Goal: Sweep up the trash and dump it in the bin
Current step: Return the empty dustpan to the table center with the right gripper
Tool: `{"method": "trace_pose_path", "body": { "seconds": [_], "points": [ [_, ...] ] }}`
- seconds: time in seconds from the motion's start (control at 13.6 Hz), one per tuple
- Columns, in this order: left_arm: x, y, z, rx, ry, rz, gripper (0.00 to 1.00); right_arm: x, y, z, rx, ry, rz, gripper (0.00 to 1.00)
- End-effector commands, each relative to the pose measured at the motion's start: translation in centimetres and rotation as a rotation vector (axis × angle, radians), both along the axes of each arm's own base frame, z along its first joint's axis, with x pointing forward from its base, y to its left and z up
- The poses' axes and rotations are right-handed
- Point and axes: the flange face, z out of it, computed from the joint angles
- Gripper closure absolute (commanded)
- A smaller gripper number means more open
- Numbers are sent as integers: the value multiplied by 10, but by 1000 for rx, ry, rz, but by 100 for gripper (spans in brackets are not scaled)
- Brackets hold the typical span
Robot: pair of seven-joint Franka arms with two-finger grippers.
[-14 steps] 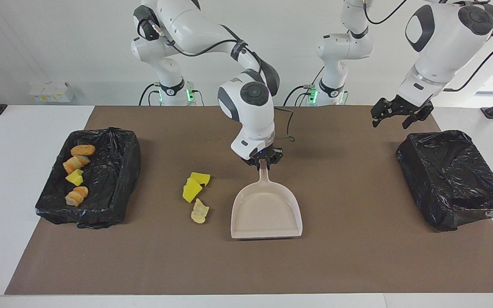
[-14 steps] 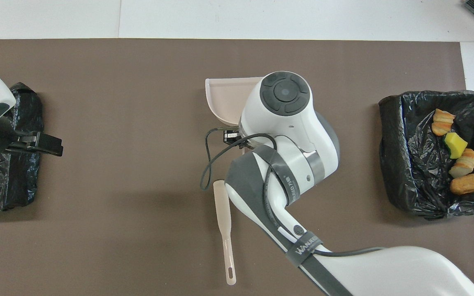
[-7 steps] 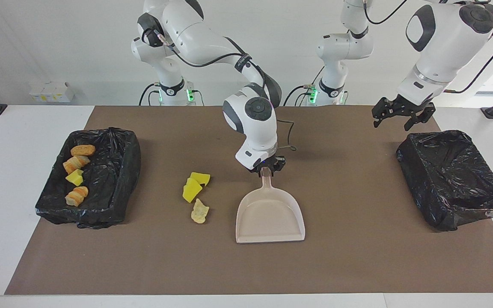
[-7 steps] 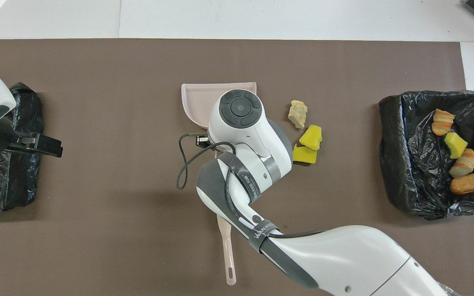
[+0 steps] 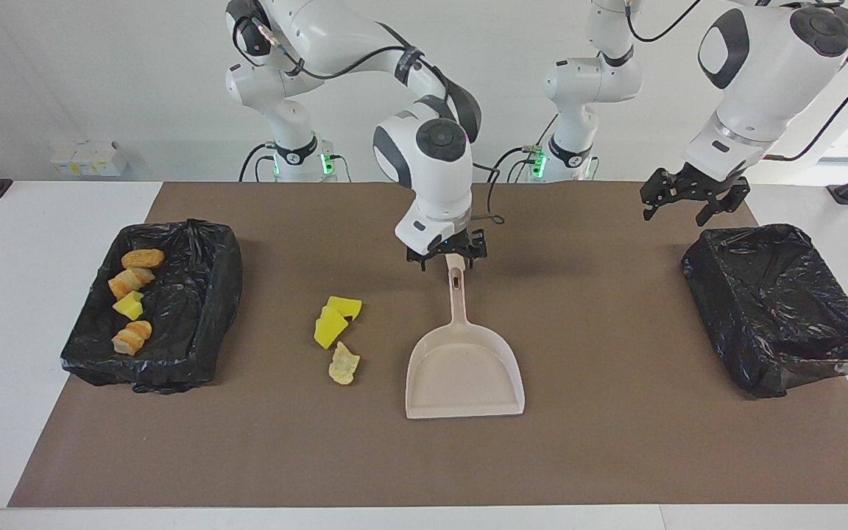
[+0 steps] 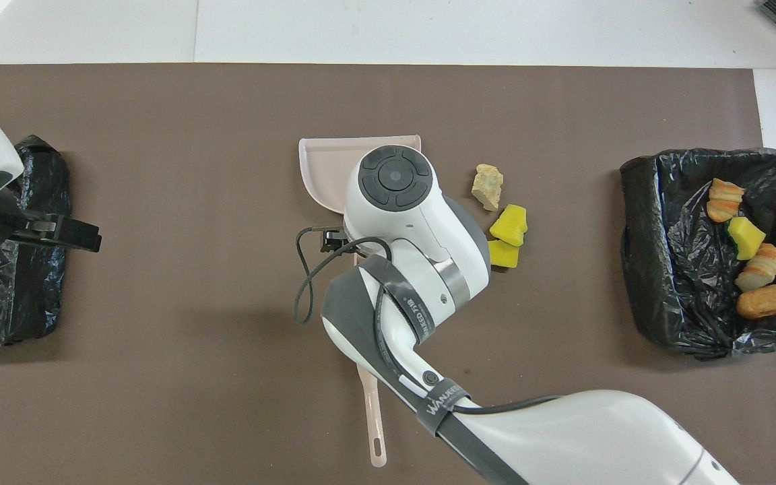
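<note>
The right gripper (image 5: 444,259) has let go of the dustpan (image 5: 464,375) and risen, its fingers now spread and empty above the handle's tip. Three pieces of trash (image 5: 336,333) lie on the surface beside the dustpan, two yellow sponge blocks and one pale chip, and four more sit in the bin (image 5: 196,309) at the right arm's end. The left gripper (image 5: 689,195) waits open and empty near the second bin (image 5: 777,309), and a brush handle (image 6: 374,431) shows under the right arm.

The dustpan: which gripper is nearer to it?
The right. The right gripper is just above the end of the dustpan handle, fingers open. The left gripper waits over the table by the empty bin.
</note>
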Motion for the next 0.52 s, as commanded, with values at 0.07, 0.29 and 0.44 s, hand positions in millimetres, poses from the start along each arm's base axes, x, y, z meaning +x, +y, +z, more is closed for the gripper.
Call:
{"method": "trace_pose_path", "body": {
  "seconds": [0.07, 0.29, 0.44],
  "points": [
    [2, 5, 1, 8, -5, -3, 0, -90, -5, 6, -8, 90, 29, 0],
    [3, 4, 2, 8, -9, -4, 0, -160, 3, -12, 42, 80, 80, 0],
    [2, 4, 2, 8, -6, -4, 0, -188, 2, -33, 23, 89, 142, 0]
  ]
}}
